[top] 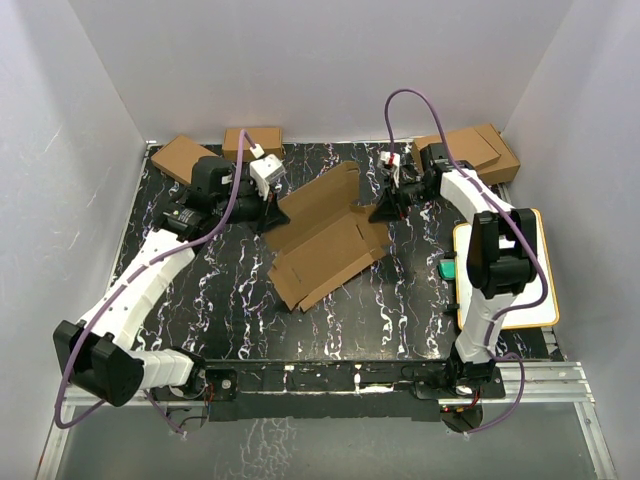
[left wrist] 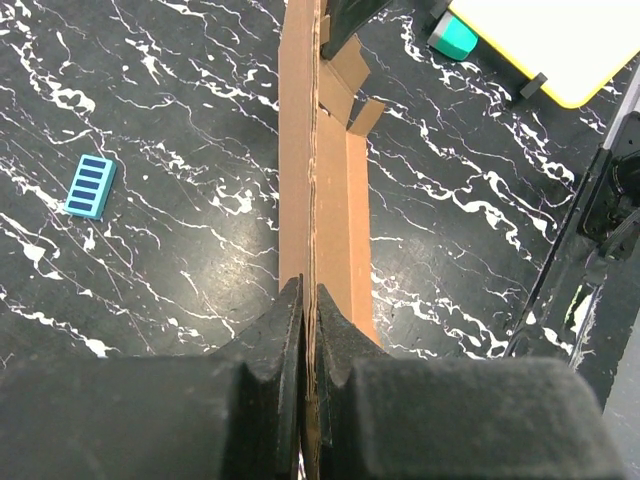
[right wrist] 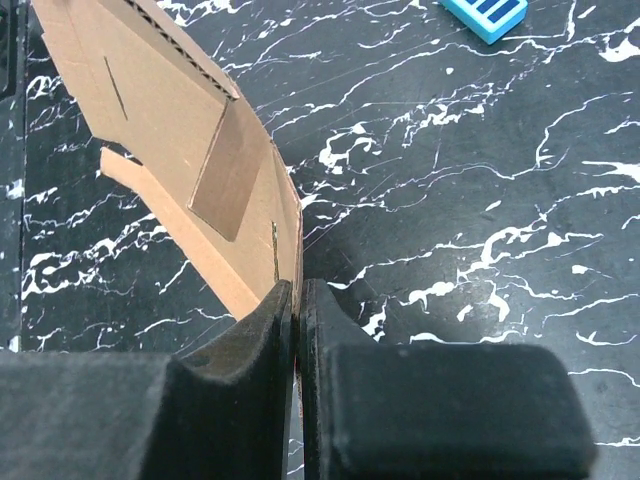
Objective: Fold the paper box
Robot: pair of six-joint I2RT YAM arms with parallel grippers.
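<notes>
The paper box [top: 325, 240] is a brown creased cardboard sheet with flaps, lying partly raised in the middle of the black marbled table. My left gripper [top: 272, 212] is shut on its far-left edge; in the left wrist view the sheet [left wrist: 325, 190] runs edge-on away from the gripper [left wrist: 310, 300]. My right gripper [top: 385, 208] is shut on the sheet's far-right edge; in the right wrist view the sheet [right wrist: 170, 110], with a folded flap and a slot, rises from the gripper [right wrist: 294, 295].
Brown boxes stand at the back left [top: 185, 157], back centre [top: 253, 140] and back right [top: 475, 152]. A yellow-rimmed white board [top: 505, 275] with a teal piece [top: 447, 268] lies at right. A small blue block [left wrist: 91, 186] lies on the table.
</notes>
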